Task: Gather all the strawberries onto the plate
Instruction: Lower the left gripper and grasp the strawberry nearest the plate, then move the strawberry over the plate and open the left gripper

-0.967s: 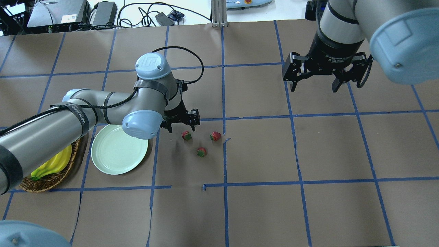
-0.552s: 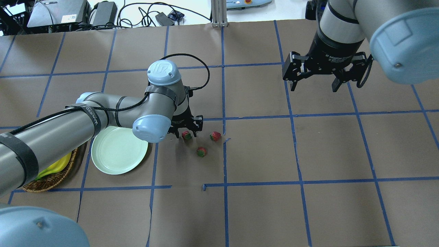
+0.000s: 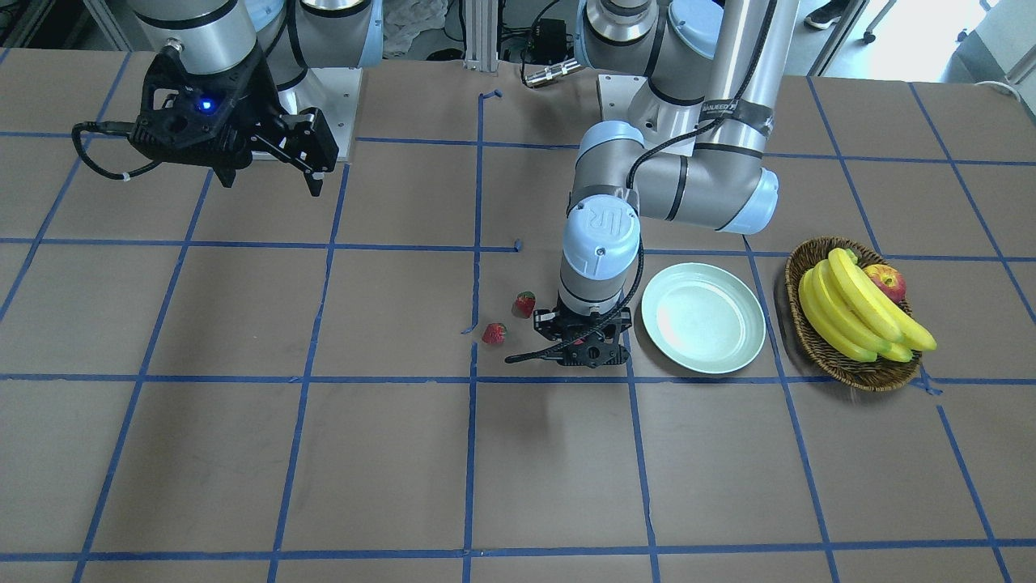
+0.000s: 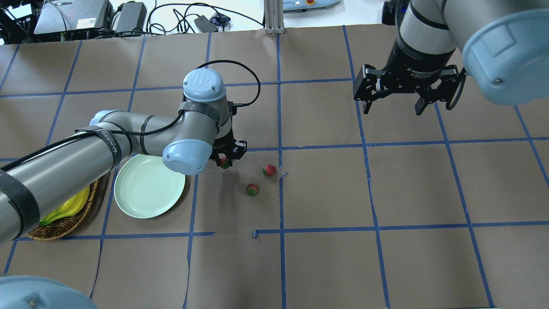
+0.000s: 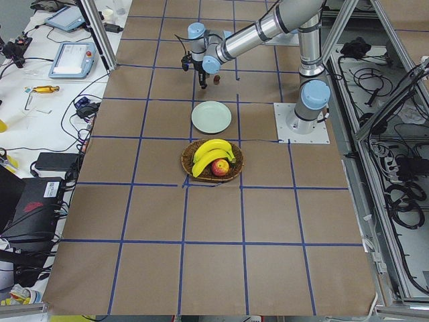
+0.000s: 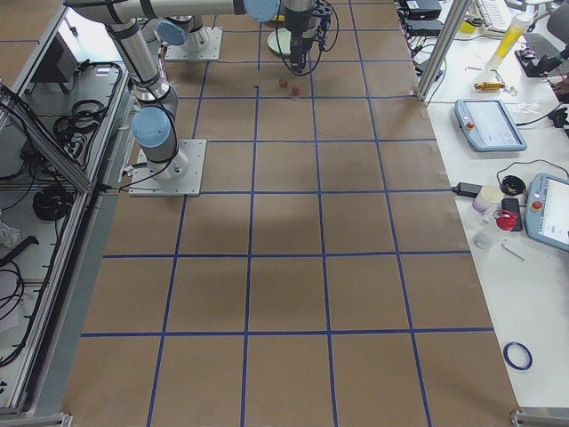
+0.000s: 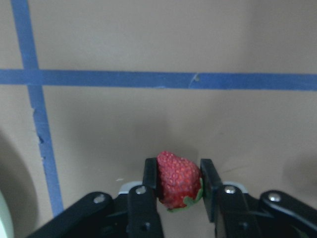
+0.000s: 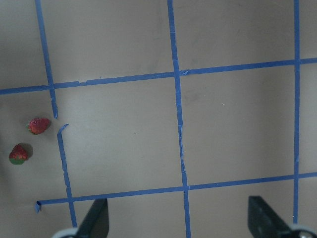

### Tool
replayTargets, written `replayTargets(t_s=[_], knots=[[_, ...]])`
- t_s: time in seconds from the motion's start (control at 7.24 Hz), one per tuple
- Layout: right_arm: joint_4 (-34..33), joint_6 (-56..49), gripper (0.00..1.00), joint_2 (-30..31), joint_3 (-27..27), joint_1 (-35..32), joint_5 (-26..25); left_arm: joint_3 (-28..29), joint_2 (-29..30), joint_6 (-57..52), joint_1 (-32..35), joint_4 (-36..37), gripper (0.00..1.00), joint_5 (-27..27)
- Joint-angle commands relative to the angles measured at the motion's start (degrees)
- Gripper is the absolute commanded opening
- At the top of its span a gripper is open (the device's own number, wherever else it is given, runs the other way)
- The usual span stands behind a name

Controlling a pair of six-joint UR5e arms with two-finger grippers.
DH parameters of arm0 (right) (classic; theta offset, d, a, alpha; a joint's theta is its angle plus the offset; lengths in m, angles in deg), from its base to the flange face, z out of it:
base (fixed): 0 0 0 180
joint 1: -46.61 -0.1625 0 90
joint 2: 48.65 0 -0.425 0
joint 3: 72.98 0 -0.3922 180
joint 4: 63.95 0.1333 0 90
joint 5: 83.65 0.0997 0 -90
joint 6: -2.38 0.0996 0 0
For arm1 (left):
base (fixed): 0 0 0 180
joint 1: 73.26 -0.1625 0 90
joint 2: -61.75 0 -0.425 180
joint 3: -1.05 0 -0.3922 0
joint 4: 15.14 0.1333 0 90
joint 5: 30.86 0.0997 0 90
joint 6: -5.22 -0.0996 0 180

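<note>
My left gripper (image 7: 178,171) is shut on one red strawberry (image 7: 178,179), held between both pads low over the brown paper. In the overhead view this gripper (image 4: 226,162) is just right of the pale green plate (image 4: 146,191), which holds nothing. Two more strawberries (image 4: 269,170) (image 4: 252,189) lie on the table to the right of that gripper; they also show in the front view (image 3: 524,304) (image 3: 494,333) and the right wrist view (image 8: 38,125) (image 8: 19,153). My right gripper (image 4: 390,107) is open and empty, high over the far right of the table.
A brown wicker basket (image 3: 817,348) with bananas (image 3: 858,312) and an apple (image 3: 886,282) stands beside the plate, on the side away from the strawberries. Blue tape lines cross the paper-covered table. Cables and boxes lie beyond the far edge.
My left gripper came down over the nearest strawberry, shut on it, and has shifted a little toward the plate with it. The right arm has not moved.
</note>
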Motion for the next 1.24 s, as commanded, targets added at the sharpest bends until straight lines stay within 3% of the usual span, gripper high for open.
replayTargets(t_s=[0.0,0.28,0.41,0.55,0.69,0.83,1.1], knots=[[-0.1,0.1,1.00,0.0,0.1,0.0,0.0,-0.1,-4.2,-5.9,-4.7,-8.0,0.13,5.5],[0.0,0.1,1.00,0.0,0.0,0.0,0.0,-7.0,-7.5,-15.9,-12.5,-8.8,0.13,8.4],[0.0,0.1,1.00,0.0,0.0,0.0,0.0,-9.8,-8.5,-17.5,-15.2,-8.4,0.32,8.9],[0.0,0.1,1.00,0.0,0.0,0.0,0.0,-9.8,-8.6,-17.4,-15.2,-8.4,0.85,8.1],[0.0,0.1,1.00,0.0,-0.1,0.0,0.0,-9.7,-9.0,-16.9,-14.5,-8.0,0.94,6.6],[0.0,0.1,1.00,0.0,-0.1,0.0,0.0,-9.6,-10.2,-15.9,-13.4,-7.7,0.95,3.6],[0.0,0.1,1.00,0.0,-0.1,0.0,0.0,-6.9,-9.4,-1.2,-4.2,-5.4,0.94,-2.3]])
